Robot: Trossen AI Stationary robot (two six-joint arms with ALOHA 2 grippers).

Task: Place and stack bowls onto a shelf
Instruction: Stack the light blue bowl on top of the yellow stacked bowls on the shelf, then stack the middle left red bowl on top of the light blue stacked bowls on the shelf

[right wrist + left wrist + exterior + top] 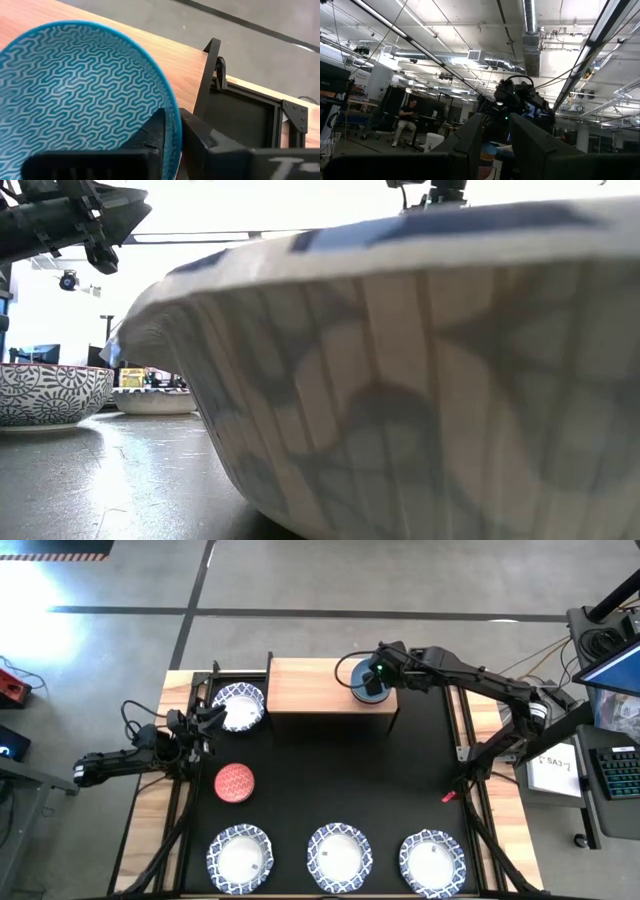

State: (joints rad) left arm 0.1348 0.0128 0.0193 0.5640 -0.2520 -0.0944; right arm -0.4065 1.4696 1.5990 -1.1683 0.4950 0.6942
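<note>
The light-wood shelf (pixel 320 685) stands at the mat's far edge. My right gripper (pixel 372 678) is shut on a small blue bowl (pixel 75 95) over the shelf's right end. A white bowl with a blue rim (pixel 238 705) sits on the mat left of the shelf. My left gripper (pixel 207 718) is open and empty just left of that bowl, its fingers tipped upward. A red bowl (pixel 235 782) and three more white bowls (pixel 340 855) rest on the mat nearer the front. The red bowl is grey-patterned on the outside. My right gripper pinches the blue bowl's rim (pixel 167 107) on the side toward the shelf's right end, one finger (pixel 150 137) inside the bowl and one (pixel 205 142) outside. The fingers come from above, slanting down. The bowl is upright; whether its base rests on the shelf, I cannot tell.
The three white bowls stand in a row along the mat's front edge (pixel 240 858) (pixel 432 862); the middle one fills the low view (pixel 420 380). The shelf's left and middle parts are bare wood (pixel 300 685). A person sits at a desk far behind the table (pixel 406 122).
</note>
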